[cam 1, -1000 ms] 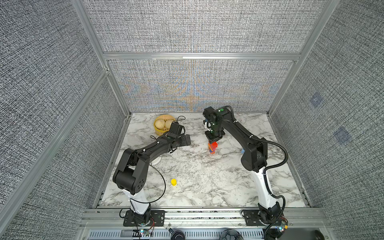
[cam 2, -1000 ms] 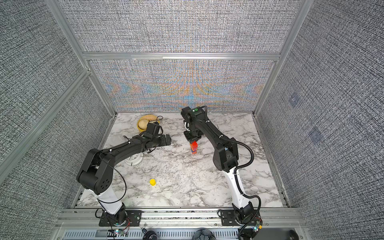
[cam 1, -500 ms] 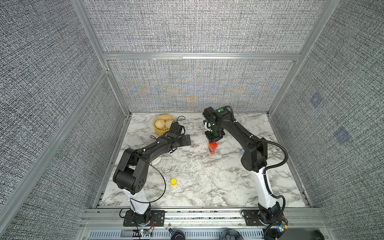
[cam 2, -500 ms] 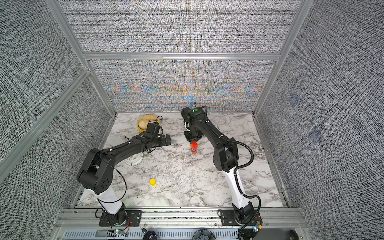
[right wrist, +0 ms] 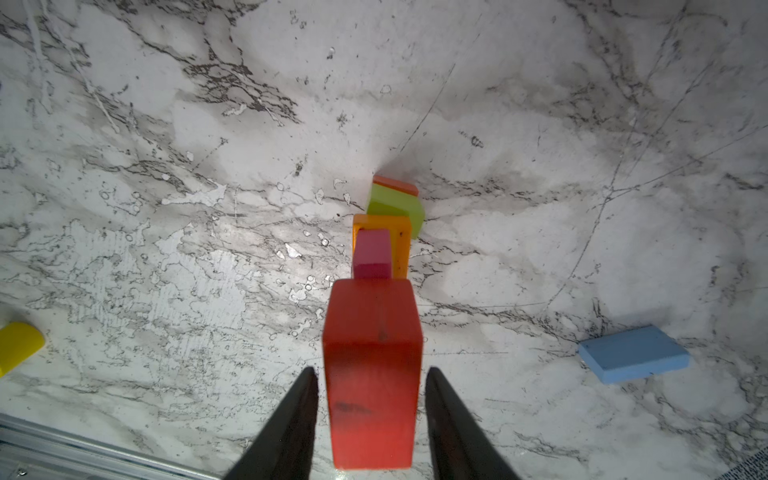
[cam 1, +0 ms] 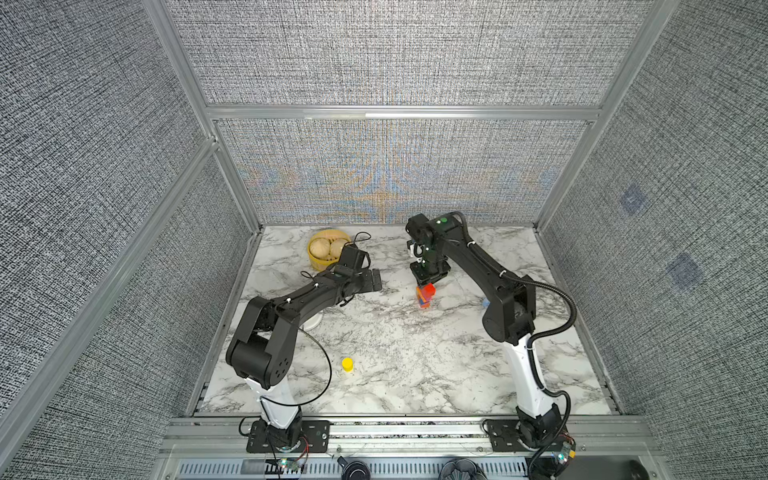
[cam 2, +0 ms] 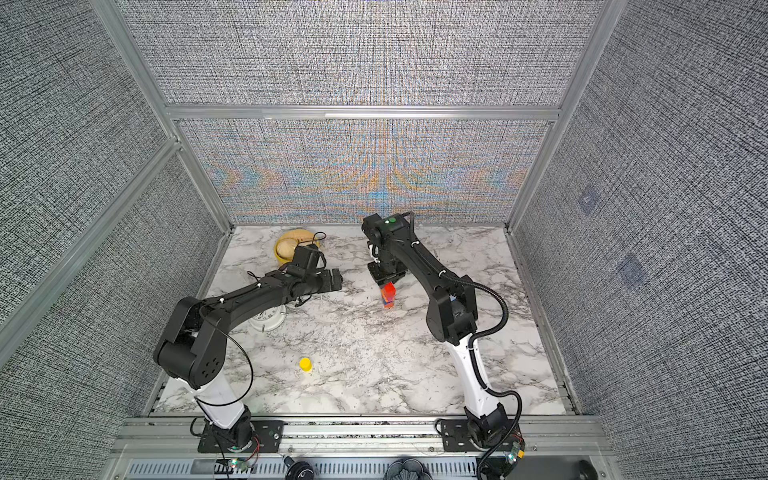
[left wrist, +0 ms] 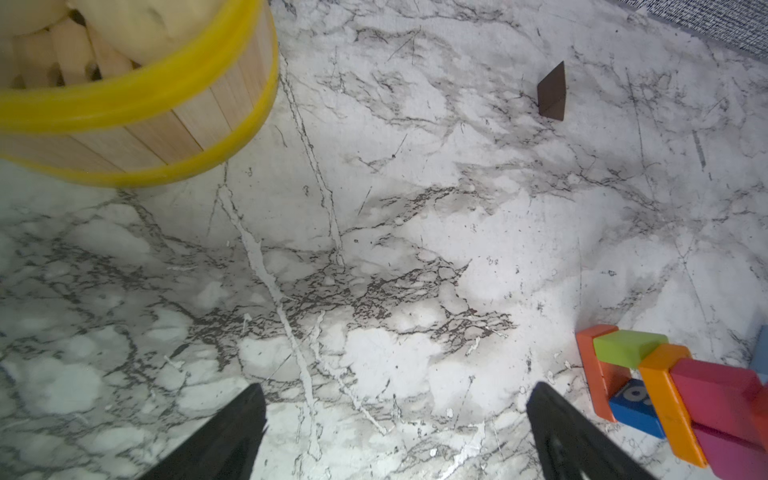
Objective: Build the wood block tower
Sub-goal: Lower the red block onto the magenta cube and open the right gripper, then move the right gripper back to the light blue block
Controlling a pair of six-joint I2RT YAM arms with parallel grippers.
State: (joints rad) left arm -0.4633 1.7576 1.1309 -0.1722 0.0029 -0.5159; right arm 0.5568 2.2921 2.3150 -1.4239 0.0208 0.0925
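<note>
The tower (cam 1: pixel 424 296) (cam 2: pixel 388 296) stands mid-table: orange, lime, blue and pink wood blocks with a red block (right wrist: pixel 372 365) on top. My right gripper (right wrist: pixel 371 370) hangs straight over it in both top views. Its jaws flank the red block with a thin gap on each side, so it is open. My left gripper (left wrist: pixel 397 386) is wide open over bare marble, left of the tower (left wrist: pixel 665 386). Loose blocks lie about: a yellow cylinder (cam 1: pixel 347 364) near the front, a light blue flat block (right wrist: pixel 633 353) by the right arm, and a dark brown block (left wrist: pixel 552 95) toward the back.
A yellow-rimmed basket (cam 1: pixel 312 249) of buns stands at the back left, close behind the left wrist. A white round clock (cam 2: pixel 268 321) lies under the left forearm. Grey fabric walls close in the marble table (cam 1: pixel 415 374) on three sides.
The right gripper's jaws have spread apart off the red block, which stays on top of the tower. Both arms otherwise hold their places.
</note>
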